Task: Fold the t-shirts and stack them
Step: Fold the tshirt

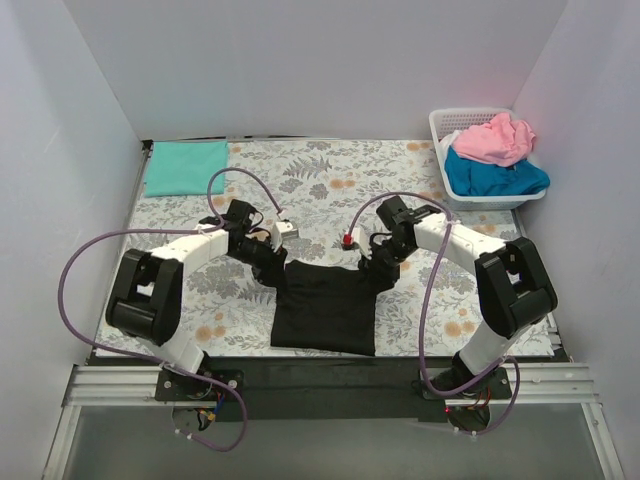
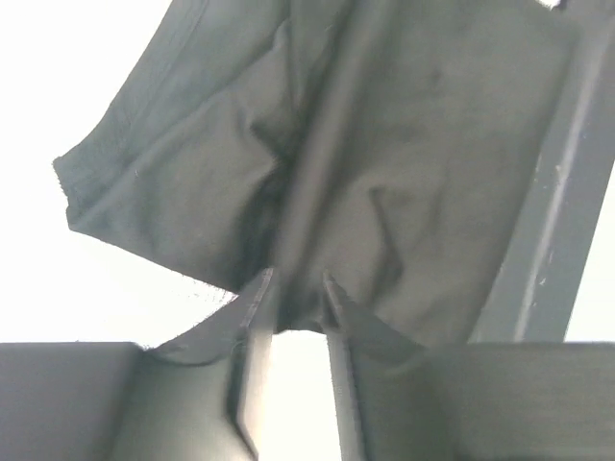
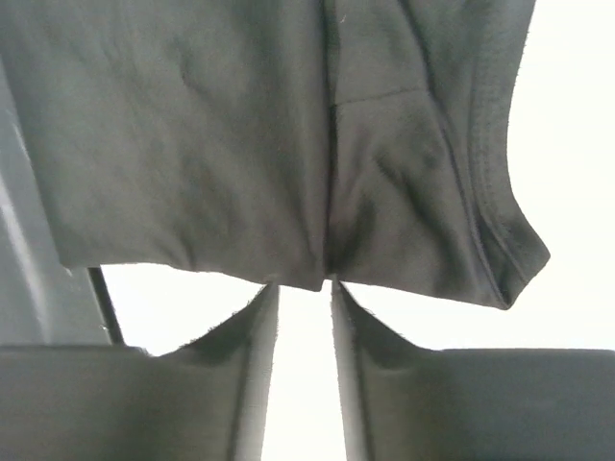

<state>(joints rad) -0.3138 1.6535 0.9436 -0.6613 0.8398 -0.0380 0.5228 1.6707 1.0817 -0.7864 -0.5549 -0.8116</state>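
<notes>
Black t-shirt [image 1: 328, 312]: matt soft cloth, stitched hems.
Mint-green t-shirt [image 1: 186, 167], pink t-shirt [image 1: 492, 138], bright blue t-shirt [image 1: 495, 177]: matt soft cloth.
Basket [image 1: 446, 128]: white lattice plastic, smooth, faint sheen.
Table cloth [image 1: 330, 175]: matt printed fabric.
Left arm casing [image 1: 190, 248]: smooth white plastic.

The left gripper [image 2: 293, 283] is opening at the edge of the black t-shirt [image 2: 404, 144], its fingertips apart. A stitched hem [image 2: 82, 182] hangs at left. The background is overexposed white.
</notes>
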